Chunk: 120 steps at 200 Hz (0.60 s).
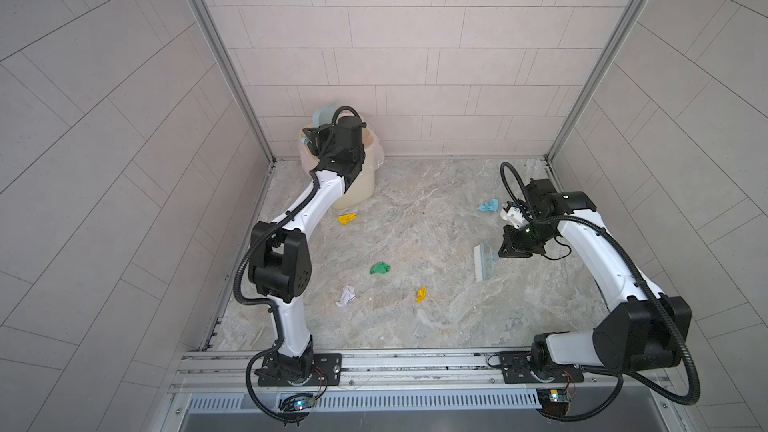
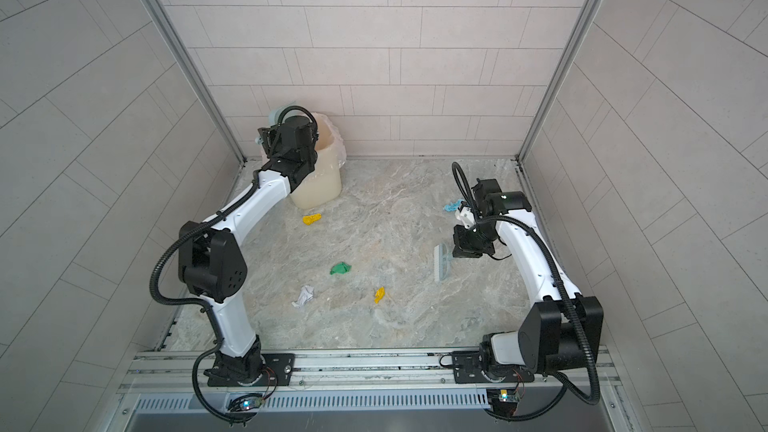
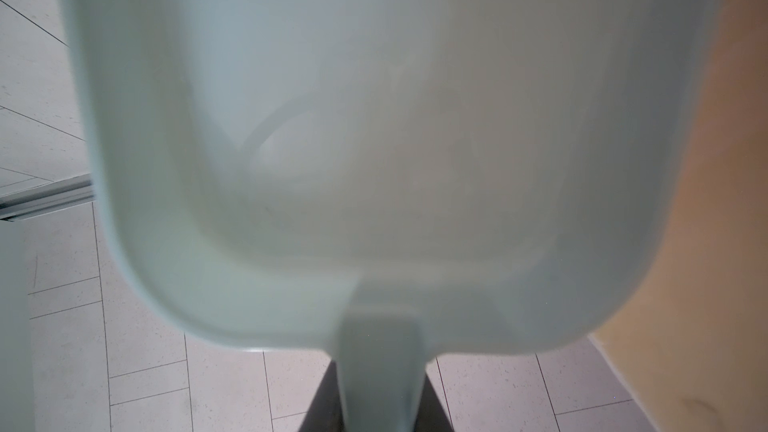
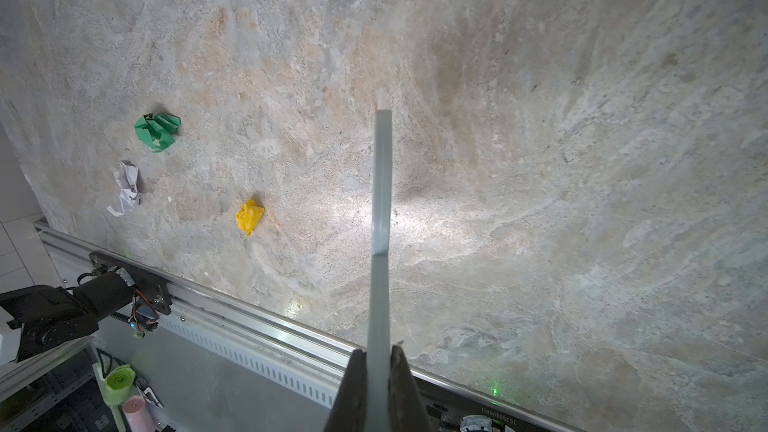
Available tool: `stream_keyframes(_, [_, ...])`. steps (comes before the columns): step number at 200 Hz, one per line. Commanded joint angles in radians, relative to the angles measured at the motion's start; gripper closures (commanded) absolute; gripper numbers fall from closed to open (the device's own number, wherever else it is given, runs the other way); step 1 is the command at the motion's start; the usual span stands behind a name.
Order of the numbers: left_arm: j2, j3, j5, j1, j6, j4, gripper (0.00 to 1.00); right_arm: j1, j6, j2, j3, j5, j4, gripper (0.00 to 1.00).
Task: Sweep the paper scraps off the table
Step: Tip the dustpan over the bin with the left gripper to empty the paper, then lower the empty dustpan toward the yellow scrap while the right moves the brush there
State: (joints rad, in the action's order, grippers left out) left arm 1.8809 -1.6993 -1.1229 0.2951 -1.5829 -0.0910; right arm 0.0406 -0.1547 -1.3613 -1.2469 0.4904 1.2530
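Several paper scraps lie on the marbled table: a yellow wad near the bin, a green one, a white scribbled one, a second yellow one and a light blue one at the right rear. My right gripper is shut on the handle of the pale blue hand brush, whose bristles point left, right of the scraps. My left gripper is shut on the handle of the pale blue dustpan, held tilted over the bin.
The beige bin with its plastic liner stands in the back left corner against the tiled walls. An aluminium rail with both arm bases runs along the table's front edge. My right forearm stretches over the table's right side.
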Motion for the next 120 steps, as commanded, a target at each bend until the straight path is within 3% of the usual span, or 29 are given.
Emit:
stream_keyframes(1, [-0.054,-0.030,0.009,0.000,0.083,0.093,1.00,0.010,-0.003,0.021,-0.022,-0.002,0.014,1.00])
stream_keyframes(37, [-0.088,-0.155,0.071,0.014,0.438,0.489,1.00,0.041,-0.014,0.018,-0.023,0.006,0.003,1.00])
stream_keyframes(71, [-0.146,-0.246,0.243,0.047,0.786,0.838,1.00,0.089,-0.030,0.017,-0.028,0.022,-0.011,1.00])
stream_keyframes(120, [-0.234,-0.200,0.440,0.136,1.042,1.045,1.00,0.214,-0.067,0.012,-0.024,0.091,-0.066,1.00])
